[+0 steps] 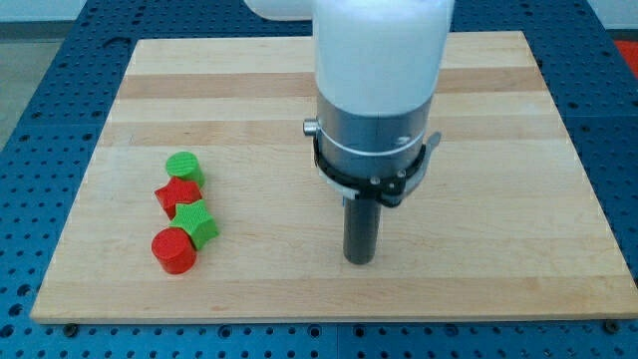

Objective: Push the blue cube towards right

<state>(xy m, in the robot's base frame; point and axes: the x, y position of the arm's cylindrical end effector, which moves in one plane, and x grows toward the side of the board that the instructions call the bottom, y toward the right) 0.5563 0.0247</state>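
Wooden worktop [299, 100] on blue perforated base [30, 150]. Four blocks in view — two green, two red — clustered at view's left in touching column: green cylinder [184, 168] on top, red star [177, 195] below it, green star [198, 223] next, red cylinder [173, 250] lowest. Blue cube not visible anywhere — possibly hidden behind arm, cannot tell. No hand fitted: arm ends in dark rod, my tip [359, 261] resting on worktop near centre, well apart from cluster, to its right.

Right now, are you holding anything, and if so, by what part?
Nothing is held. My tip rests bare on the board, well right of the red and green blocks.
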